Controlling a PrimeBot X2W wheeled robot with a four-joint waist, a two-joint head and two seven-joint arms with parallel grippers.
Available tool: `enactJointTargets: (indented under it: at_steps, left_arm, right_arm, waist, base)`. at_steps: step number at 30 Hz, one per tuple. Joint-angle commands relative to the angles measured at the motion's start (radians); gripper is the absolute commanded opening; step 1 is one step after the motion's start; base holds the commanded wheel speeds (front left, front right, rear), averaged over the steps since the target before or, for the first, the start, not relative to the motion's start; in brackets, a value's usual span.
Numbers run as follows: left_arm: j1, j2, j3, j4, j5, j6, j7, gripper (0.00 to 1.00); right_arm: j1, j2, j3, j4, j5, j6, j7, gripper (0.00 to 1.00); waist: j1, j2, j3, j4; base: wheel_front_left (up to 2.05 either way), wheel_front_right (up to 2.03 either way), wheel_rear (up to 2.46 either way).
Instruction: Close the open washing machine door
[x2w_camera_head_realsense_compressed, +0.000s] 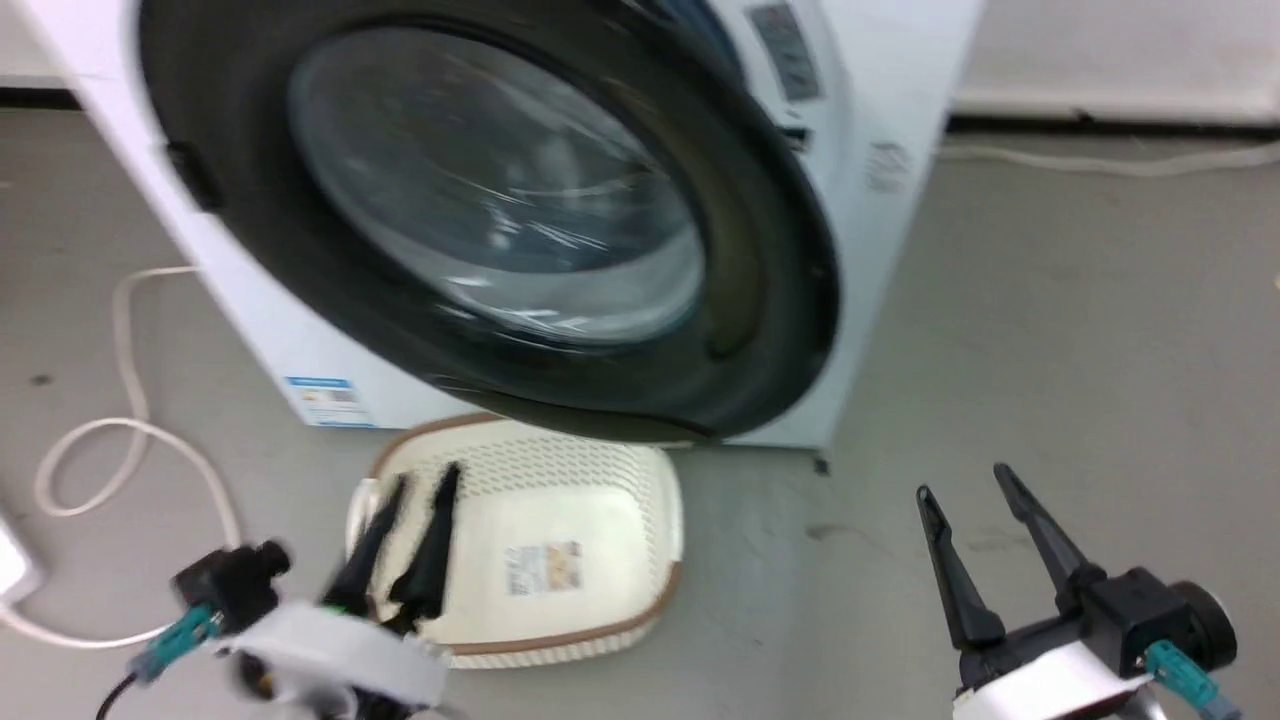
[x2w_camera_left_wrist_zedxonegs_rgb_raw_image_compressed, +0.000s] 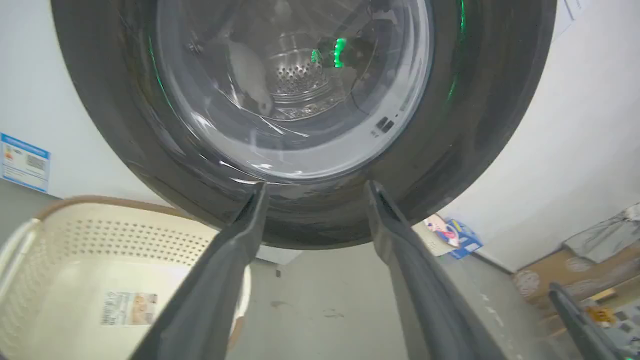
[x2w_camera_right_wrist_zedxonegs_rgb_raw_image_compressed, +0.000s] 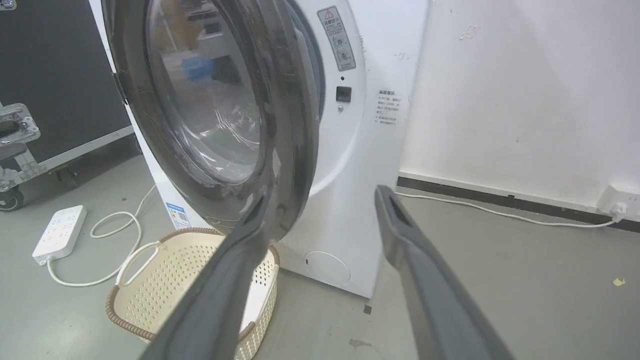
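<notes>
We see the washing machine door (x2w_camera_head_realsense_compressed: 490, 200) swung out from the front of the washing machine (x2w_camera_head_realsense_compressed: 890, 230). It is hinged on our left side, and its free edge stands clear of the white panel, so the opening behind it is not shut. From the right wrist view the door (x2w_camera_right_wrist_zedxonegs_rgb_raw_image_compressed: 210, 110) shows at a slant, with a gap between its black rim and the machine (x2w_camera_right_wrist_zedxonegs_rgb_raw_image_compressed: 360, 165). Lower on the front sit a blue sticker (x2w_camera_right_wrist_zedxonegs_rgb_raw_image_compressed: 177, 215) and a round cover (x2w_camera_right_wrist_zedxonegs_rgb_raw_image_compressed: 327, 267). On the grey floor (x2w_camera_head_realsense_compressed: 1050, 380) just under the door's lower rim lies a cream perforated basket (x2w_camera_head_realsense_compressed: 620, 500) with a brown edge and a label on its bottom. Our left gripper (x2w_camera_head_realsense_compressed: 425, 475) hangs over this basket, its fingers parted wide with nothing between them. They point up at the bottom of the door (x2w_camera_left_wrist_zedxonegs_rgb_raw_image_compressed: 300, 100), where the left gripper (x2w_camera_left_wrist_zedxonegs_rgb_raw_image_compressed: 316, 184) reaches close to the rim, though we cannot tell whether it touches. Our right gripper (x2w_camera_head_realsense_compressed: 961, 480) is over bare floor in front of the machine's right corner, well apart from the door. Its fingers are spread just as wide and hold nothing, as the right wrist view (x2w_camera_right_wrist_zedxonegs_rgb_raw_image_compressed: 324, 192) confirms. A white power strip (x2w_camera_right_wrist_zedxonegs_rgb_raw_image_compressed: 59, 234) and its looping cable (x2w_camera_head_realsense_compressed: 130, 440) lie on the floor to the left.
</notes>
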Motion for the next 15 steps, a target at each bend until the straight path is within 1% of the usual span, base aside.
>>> enactJointTargets:
  at_steps: [1,2,3,4,5,6,7,8,9,10,11,12,13,14,15]
  left_arm:
    - [0.046,-0.010,0.068,-0.019,0.171,0.038,-0.005,1.00]
    - [0.070,-0.024,0.106,-0.037,0.253,0.054,-0.005,1.00]
    - [0.070,-0.024,0.106,-0.037,0.253,0.054,-0.005,1.00]
    - [0.120,-0.057,0.168,-0.080,0.399,0.077,-0.006,1.00]
    - [0.120,-0.057,0.168,-0.080,0.399,0.077,-0.006,1.00]
    - [0.165,-0.089,0.219,-0.117,0.517,0.088,-0.006,1.00]
    - [0.186,-0.107,0.241,-0.131,0.562,0.091,-0.006,1.00]
    - [0.186,-0.107,0.241,-0.131,0.562,0.091,-0.006,1.00]
    - [0.223,-0.119,0.265,-0.152,0.668,0.092,-0.006,1.00]
    - [0.223,-0.119,0.265,-0.152,0.668,0.092,-0.006,1.00]
    - [0.253,-0.119,0.270,-0.159,0.763,0.090,-0.006,1.00]
    - [0.264,-0.120,0.270,-0.161,0.804,0.089,-0.006,1.00]
    - [0.264,-0.120,0.270,-0.161,0.804,0.089,-0.006,1.00]
    - [0.283,-0.133,0.272,-0.170,0.848,0.081,-0.006,1.00]
    - [0.283,-0.133,0.272,-0.170,0.848,0.081,-0.006,1.00]
  right_arm:
    - [0.022,0.004,0.005,-0.001,0.003,0.001,-0.005,1.00]
    - [0.027,0.004,0.009,0.000,0.000,0.001,-0.005,1.00]
    - [0.027,0.004,0.009,0.000,0.000,0.001,-0.005,1.00]
    - [0.036,0.005,0.014,0.002,-0.004,0.001,-0.005,1.00]
    - [0.036,0.005,0.014,0.002,-0.004,0.001,-0.005,1.00]
    - [0.044,0.006,0.018,0.004,-0.004,0.001,-0.005,1.00]
    - [0.048,0.007,0.019,0.006,-0.005,0.001,-0.005,1.00]
    - [0.048,0.007,0.019,0.006,-0.005,0.001,-0.005,1.00]
    - [0.057,0.008,0.019,0.010,-0.008,0.001,-0.005,1.00]
    - [0.057,0.008,0.019,0.010,-0.008,0.001,-0.005,1.00]
    - [0.065,0.010,0.016,0.018,-0.012,0.001,-0.005,1.00]
    - [0.069,0.011,0.012,0.021,-0.012,0.001,-0.005,1.00]
    - [0.069,0.011,0.012,0.021,-0.012,0.001,-0.005,1.00]
    - [0.074,0.014,0.005,0.026,-0.011,0.001,-0.005,1.00]
    - [0.074,0.014,0.005,0.026,-0.011,0.001,-0.005,1.00]
  waist:
    - [0.0002,-0.0001,-0.067,0.078]
    - [0.0002,-0.0001,-0.072,0.088]
    - [0.0002,-0.0001,-0.072,0.088]
    - [0.0002,-0.0001,-0.082,0.106]
    - [0.0002,-0.0001,-0.082,0.106]
    - [0.0002,-0.0001,-0.087,0.121]
    - [0.0002,-0.0001,-0.090,0.128]
    - [0.0002,-0.0001,-0.090,0.128]
    - [0.0002,-0.0001,-0.095,0.139]
    - [0.0002,-0.0001,-0.095,0.139]
    - [0.0002,-0.0001,-0.098,0.146]
    - [0.0002,-0.0001,-0.099,0.148]
    - [0.0002,-0.0001,-0.099,0.148]
    - [0.0002,-0.0001,-0.100,0.154]
    - [0.0002,-0.0001,-0.100,0.154]
  base:
    - [0.00,0.00,0.00]
    - [0.00,0.00,0.00]
    - [0.00,0.00,0.00]
    - [0.00,0.00,0.00]
    - [0.00,0.00,0.00]
    - [0.00,0.00,0.00]
    - [0.00,0.00,0.00]
    - [0.00,0.00,0.00]
    - [0.00,0.00,0.00]
    - [0.00,0.00,0.00]
    - [0.00,0.00,0.00]
    - [0.00,0.00,0.00]
    - [0.00,0.00,0.00]
    - [0.00,0.00,0.00]
    - [0.00,0.00,0.00]
